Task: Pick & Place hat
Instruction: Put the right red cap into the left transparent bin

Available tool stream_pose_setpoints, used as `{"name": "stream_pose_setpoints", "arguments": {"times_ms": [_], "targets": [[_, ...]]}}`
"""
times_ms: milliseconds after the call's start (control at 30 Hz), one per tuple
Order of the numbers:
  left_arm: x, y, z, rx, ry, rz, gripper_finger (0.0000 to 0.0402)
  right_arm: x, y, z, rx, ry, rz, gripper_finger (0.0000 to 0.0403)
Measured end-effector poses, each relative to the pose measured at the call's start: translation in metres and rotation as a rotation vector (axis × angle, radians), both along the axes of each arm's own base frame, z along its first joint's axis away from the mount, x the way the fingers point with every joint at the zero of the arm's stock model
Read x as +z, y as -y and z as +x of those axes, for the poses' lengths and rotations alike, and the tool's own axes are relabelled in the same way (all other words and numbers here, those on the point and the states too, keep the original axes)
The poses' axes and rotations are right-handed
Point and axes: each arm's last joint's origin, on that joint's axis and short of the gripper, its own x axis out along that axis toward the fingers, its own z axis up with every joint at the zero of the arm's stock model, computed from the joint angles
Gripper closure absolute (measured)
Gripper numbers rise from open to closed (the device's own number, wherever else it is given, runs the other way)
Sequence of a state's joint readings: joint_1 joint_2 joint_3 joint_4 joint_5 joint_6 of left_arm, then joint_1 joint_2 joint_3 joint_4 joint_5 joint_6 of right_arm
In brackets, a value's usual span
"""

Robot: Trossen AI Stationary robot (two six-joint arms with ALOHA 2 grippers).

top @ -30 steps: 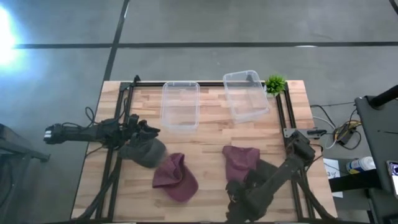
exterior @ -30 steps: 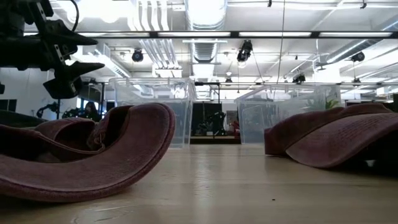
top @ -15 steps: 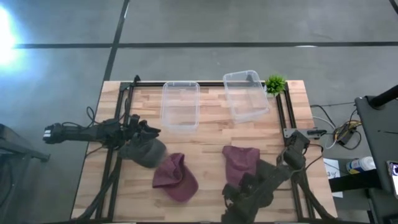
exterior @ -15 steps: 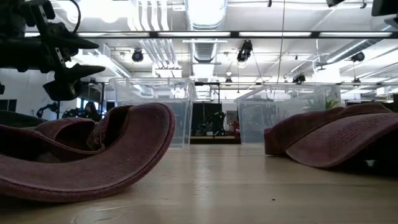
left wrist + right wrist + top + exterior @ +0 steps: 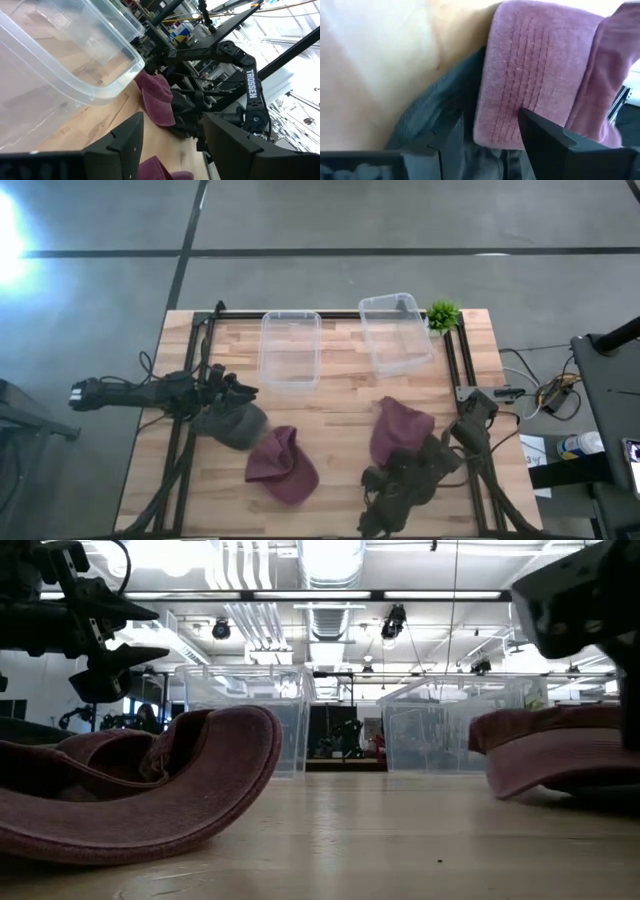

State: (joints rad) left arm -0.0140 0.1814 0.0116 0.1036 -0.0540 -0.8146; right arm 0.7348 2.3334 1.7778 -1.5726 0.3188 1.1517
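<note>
TROSSEN lettering on right arm [image 5: 251, 85], maroon hat [image 5: 156, 97] beside it

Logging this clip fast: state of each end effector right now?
Left end effector: open, empty, above the grey fabric hat.
Right end effector: open, fingers around the brim of the maroon corduroy cap, not closed.

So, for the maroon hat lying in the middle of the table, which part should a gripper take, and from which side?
Probably the brim. On the middle maroon hat the brim curls up off the wooden table, so fingers could close across its raised edge. Coming from above seems safest, since a grey hat lies close on its left.
</note>
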Motion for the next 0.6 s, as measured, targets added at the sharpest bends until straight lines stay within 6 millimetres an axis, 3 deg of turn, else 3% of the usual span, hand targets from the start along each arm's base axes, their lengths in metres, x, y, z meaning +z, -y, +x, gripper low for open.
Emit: {"name": "stream_pose_setpoints", "arguments": {"times_ms": [200, 433, 600], "targets": [[0.000, 0.000, 0.000, -0.001, -0.001, 0.006, 0.0200, -0.001, 0.008, 0.004, -0.053, 0.039, -0.028, 0.0220], [-0.001, 0.000, 0.000, -0.001, -0.003, 0.006, 0.0200, 0.012, 0.014, 0.007, -0.198, 0.156, -0.030, 0.0228], [-0.001, 0.000, 0.000, -0.001, -0.005, 0.002, 0.0200, 0.001, 0.022, -0.002, -0.266, 0.154, -0.090, 0.0257]]}}
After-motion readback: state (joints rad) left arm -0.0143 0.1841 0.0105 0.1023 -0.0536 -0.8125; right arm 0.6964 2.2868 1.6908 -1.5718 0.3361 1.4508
